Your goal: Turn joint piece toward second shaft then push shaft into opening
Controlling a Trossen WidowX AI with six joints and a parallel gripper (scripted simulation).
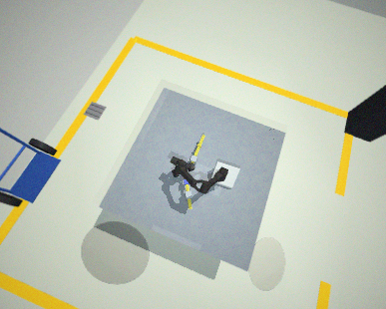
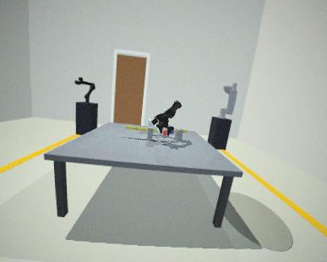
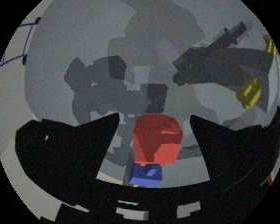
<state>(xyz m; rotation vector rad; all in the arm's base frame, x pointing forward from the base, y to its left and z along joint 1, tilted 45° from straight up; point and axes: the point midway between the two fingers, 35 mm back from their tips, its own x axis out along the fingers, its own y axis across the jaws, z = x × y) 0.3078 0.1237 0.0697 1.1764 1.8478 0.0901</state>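
Observation:
The red joint piece (image 3: 159,141) (image 2: 165,133) is held above the table on the end of a shaft, with a blue part (image 3: 145,173) (image 1: 186,184) just below it in the wrist view. My gripper (image 3: 155,117) (image 2: 163,128) is open, low over the joint piece, one finger on each side; I cannot tell whether they touch it. A short yellow shaft (image 1: 189,201) leads away from the joint. The long yellow second shaft (image 1: 199,144) (image 2: 134,127) (image 3: 251,91) lies beyond it, running through a grey block (image 1: 193,159). In the overhead view my arm hides the red piece.
The arm stands on a white base plate (image 1: 232,170) on the grey table (image 1: 137,179) (image 2: 116,148). Two grey blocks (image 2: 150,133) (image 2: 179,134) stand by the joint. Off the table are a blue hand truck (image 1: 34,176), a black pedestal (image 1: 373,117) and two other arms on pedestals (image 2: 86,116) (image 2: 220,132).

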